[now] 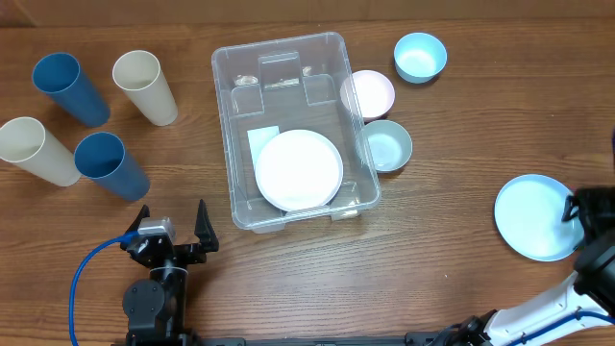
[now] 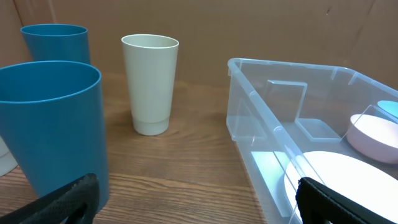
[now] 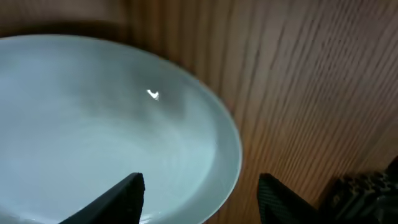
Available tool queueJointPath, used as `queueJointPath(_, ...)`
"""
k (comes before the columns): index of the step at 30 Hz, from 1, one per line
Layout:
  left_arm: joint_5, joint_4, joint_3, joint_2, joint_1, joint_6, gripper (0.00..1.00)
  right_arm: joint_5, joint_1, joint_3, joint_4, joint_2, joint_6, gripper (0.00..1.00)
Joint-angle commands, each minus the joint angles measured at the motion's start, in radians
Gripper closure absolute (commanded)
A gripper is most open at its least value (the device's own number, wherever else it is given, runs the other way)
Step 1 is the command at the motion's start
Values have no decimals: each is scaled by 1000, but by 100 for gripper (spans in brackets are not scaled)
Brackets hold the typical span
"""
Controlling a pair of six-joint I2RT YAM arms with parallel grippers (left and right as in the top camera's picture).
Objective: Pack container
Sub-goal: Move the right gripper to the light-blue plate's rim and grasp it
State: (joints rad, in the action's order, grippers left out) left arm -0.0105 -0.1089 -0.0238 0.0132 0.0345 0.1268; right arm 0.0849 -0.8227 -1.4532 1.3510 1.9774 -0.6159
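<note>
Jaws parted; container (image 1: 238, 144) upright, lengthwise front-to-back.

The overhead view looks straight down on the whole surface (image 1: 432, 269). The left wrist view sits low near the front-left, facing level past the cups (image 2: 149, 81) toward the container (image 2: 261, 118) (which lies central overhead). The right wrist view looks down, very close, on the plate (image 3: 93, 124) at overhead's right edge.

left end effector (image 1: 173, 213): fingers spread | right end effector (image 3: 199, 190): fingers spread
</note>
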Motion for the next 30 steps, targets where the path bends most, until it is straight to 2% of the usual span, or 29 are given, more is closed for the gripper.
queueJointPath(1,11,0,3,-8,6,-15,0,28,-51,80,-42,-31,22,40)
queueJointPath(6,11,0,3,-8,6,-15,0,27,-74,105,-79,-31,48,41)
queueJointPath(15,11,0,3,-8,6,-15,0,-20,-62,176,-230,-31,119,57)
queueJointPath(16,11,0,3,-8,6,-15,0,-36,-58,194,-251,-31,120,59)
queueJointPath(20,11,0,3,-8,6,-15,0,-78,-29,204,-282,-31,120,83)
queueJointPath(23,11,0,3,-8,6,-15,0,-76,8,203,-310,-31,119,96)
queueJointPath(30,11,0,3,-8,6,-15,0,-79,88,177,-373,-31,127,96)
